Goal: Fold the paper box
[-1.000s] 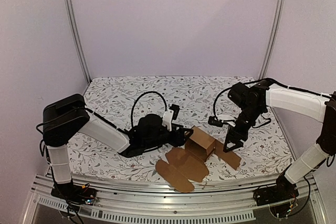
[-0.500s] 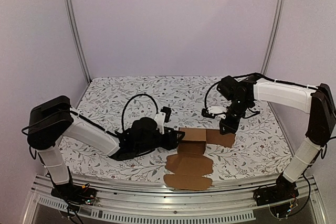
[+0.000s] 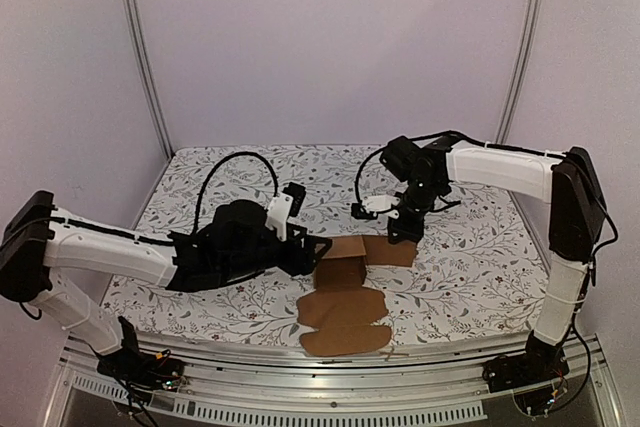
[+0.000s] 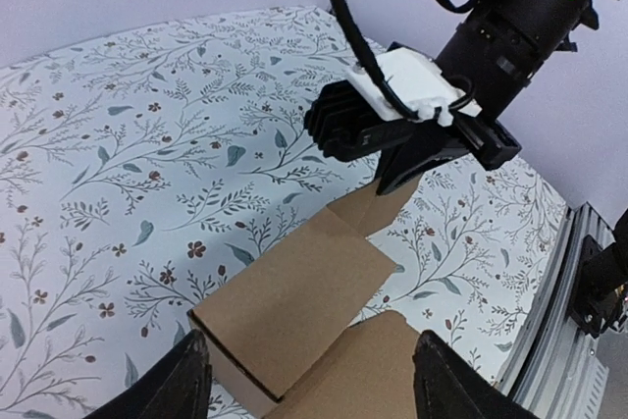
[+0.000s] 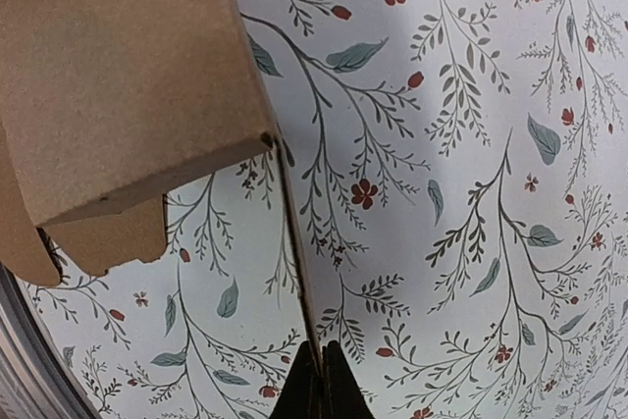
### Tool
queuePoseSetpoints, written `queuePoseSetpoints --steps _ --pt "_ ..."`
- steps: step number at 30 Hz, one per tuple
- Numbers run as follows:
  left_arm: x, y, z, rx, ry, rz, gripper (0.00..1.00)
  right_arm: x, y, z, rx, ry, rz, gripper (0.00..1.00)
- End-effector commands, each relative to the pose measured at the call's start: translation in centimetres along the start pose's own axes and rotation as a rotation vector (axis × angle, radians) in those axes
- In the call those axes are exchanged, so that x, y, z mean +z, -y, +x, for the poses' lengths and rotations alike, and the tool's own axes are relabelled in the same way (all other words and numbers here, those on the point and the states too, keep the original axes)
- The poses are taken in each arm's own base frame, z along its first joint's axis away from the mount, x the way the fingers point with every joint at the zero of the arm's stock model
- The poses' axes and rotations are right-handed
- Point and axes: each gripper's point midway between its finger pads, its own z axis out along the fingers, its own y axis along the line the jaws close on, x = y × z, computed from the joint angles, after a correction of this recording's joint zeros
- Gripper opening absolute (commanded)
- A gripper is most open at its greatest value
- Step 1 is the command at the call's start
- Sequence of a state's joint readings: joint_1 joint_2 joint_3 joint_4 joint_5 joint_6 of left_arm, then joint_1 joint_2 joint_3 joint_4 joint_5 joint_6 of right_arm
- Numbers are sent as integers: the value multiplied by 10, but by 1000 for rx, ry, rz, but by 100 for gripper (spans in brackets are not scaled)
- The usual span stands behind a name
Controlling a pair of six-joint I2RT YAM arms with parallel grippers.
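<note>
Floral cloth (image 3: 240,182) covered the table between pale lilac walls. From overhead the paper box (image 3: 342,282) sat near the front centre, half made: one raised hollow section at the back, rounded flaps spread flat toward the near edge. The left gripper (image 3: 320,250) was raised at the box's left side, and the right gripper (image 3: 398,235) was down on the flap at its far right corner. Overhead could not settle either set of jaws; both were too small and dark.

The left wrist camera did. Its two fingers (image 4: 182,380) stood well apart, with the box's raised section between them. Whether the pads touched the cardboard I could not tell, since the bottom of the frame cut the fingers off. That same view caught the right gripper from the front, nose down on a brown flap.

And the right wrist view settled it: fingertips (image 5: 306,385) pressed together, clamped on a thin flap seen edge-on, just a dark line running up to the box. Most of the box fell outside that frame, at the upper left.
</note>
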State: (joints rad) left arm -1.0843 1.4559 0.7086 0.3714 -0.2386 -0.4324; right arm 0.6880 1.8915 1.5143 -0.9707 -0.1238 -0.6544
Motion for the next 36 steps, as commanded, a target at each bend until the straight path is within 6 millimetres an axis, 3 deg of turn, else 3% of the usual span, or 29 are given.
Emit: queuePoseSetpoints --steps 1,4,10,16,19,23,27,31,36 --pt "26 -30 22 83 -192 -20 70 11 0 -7 -46 -6 -9 3" --pt "47 -22 38 150 -272 81 69 8 0 -9 -40 3 -5 7" --pt "65 -17 48 173 -311 144 69 -3 -5 -10 -27 33 -11 14" --pt "68 -20 59 112 -347 134 63 -6 -10 -10 -4 39 -36 18" --pt "62 -22 63 43 -354 112 61 -20 -19 -6 16 60 -81 25" --pt "48 -11 55 22 -312 127 60 -55 -19 6 73 146 -125 32" --pt "37 4 23 45 -250 156 63 -77 -12 24 139 189 -128 35" --pt "47 -1 9 124 -297 141 69 -76 -4 44 168 177 -116 37" --pt "77 0 26 161 -473 231 69 -61 9 58 194 171 -153 38"
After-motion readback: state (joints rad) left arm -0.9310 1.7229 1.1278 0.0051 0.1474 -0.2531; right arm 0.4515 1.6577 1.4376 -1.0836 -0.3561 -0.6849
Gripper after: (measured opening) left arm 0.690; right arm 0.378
